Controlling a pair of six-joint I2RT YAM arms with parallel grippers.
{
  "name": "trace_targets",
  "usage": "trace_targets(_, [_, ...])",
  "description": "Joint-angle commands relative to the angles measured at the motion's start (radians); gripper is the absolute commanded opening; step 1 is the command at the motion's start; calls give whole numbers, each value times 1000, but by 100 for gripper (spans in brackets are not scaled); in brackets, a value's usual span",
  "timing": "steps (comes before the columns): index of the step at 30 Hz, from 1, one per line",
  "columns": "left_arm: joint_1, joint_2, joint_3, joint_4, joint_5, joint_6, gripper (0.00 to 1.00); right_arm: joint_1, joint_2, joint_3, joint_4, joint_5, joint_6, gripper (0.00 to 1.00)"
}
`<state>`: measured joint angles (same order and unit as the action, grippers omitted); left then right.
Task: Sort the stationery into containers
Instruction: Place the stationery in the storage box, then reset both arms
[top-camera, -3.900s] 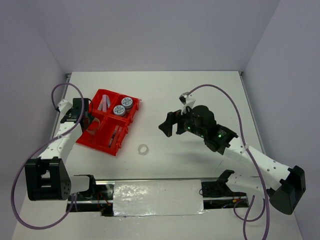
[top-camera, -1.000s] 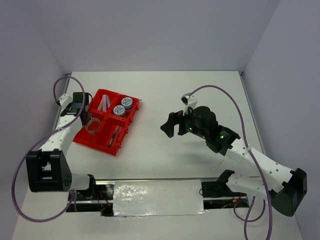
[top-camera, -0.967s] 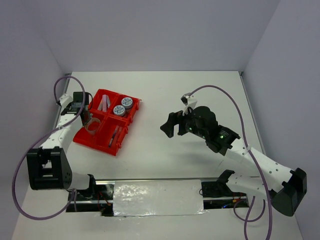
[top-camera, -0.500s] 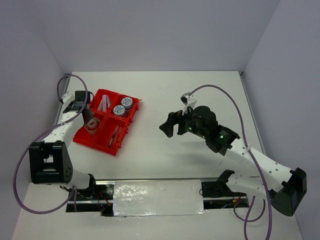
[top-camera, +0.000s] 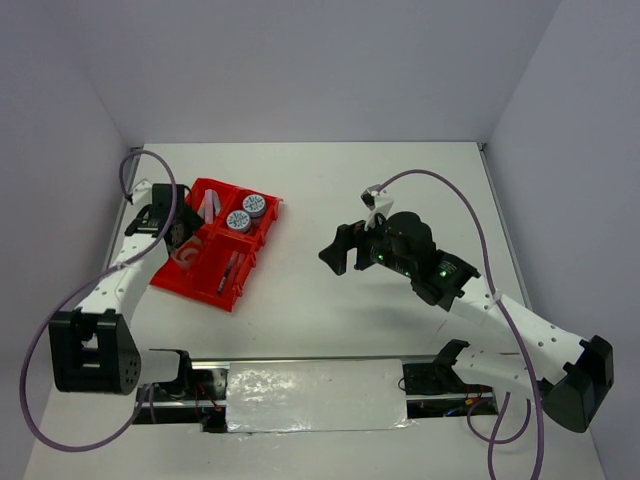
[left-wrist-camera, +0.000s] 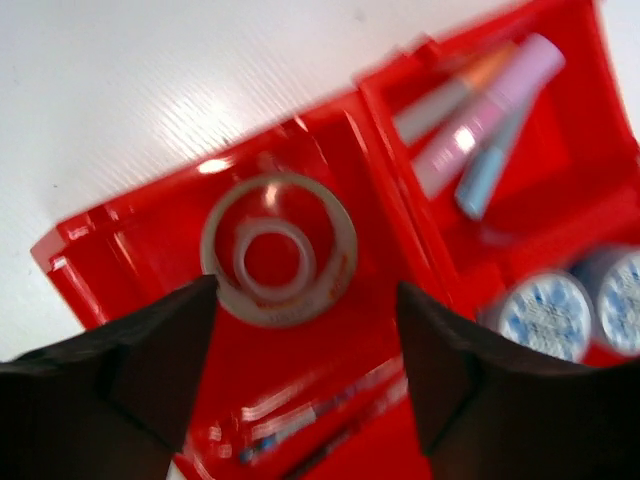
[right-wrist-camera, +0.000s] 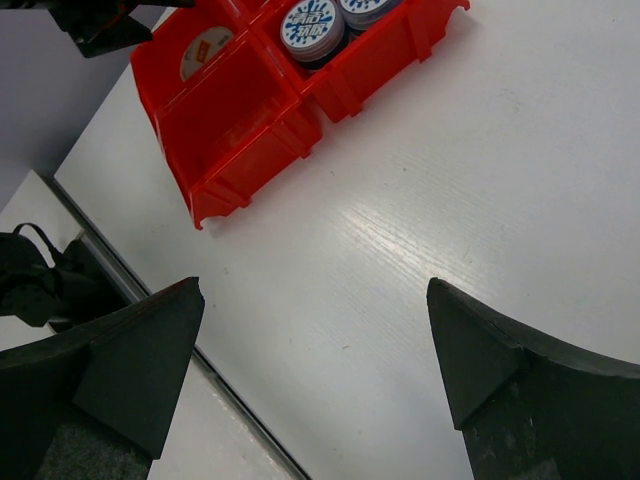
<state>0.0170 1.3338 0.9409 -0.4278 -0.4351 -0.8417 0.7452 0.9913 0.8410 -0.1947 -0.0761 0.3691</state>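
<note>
The left gripper (left-wrist-camera: 305, 290) hangs wide, empty, above grey tape rings (left-wrist-camera: 337, 262) (nested in the red tray (left-wrist-camera: 392, 185)); right gripper (right-wrist-camera: 315, 290) also wide.

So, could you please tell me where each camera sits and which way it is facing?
Top: fixed above and behind the arms, looking down on the table; the left arm, right arm and tray show.
Left wrist: on the left arm, above the tray, looking down at the rings and sticks; its fingers show.
Right wrist: on the right arm, mid-table, facing down towards the tray; its own fingers show.
Shared: all three see the tray and tape rolls.
</note>
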Motion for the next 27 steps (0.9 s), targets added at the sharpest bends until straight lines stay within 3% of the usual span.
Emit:
trace_targets(1, [-74,-119,77,-83,-2,30,86,0,-37,17,20,13,-1,100])
trace_targets(2, [-104,-139,91,-100,-8,39,96,-1,-52,18,9,27,1,100])
trace_targets(3, [-121,-157,104,-115,-11,67,99,-1,-83,24,-17,42,-2,100])
trace_targets(10, [-241,-284,242,-265,67,291,99,0,-220,145,-326,418,-33,100])
trace_targets(15, [-249,-467,120,-266,23,369,99,0,-327,263,-541,625,-33,100])
trace_targets(19, [-249,-704,-29,-214,33,362,99,0,-414,316,-646,670,-51,100])
trace_targets(27, [-250,-854,-70,-186,6,356,99,0,-528,264,-698,673,-51,100])
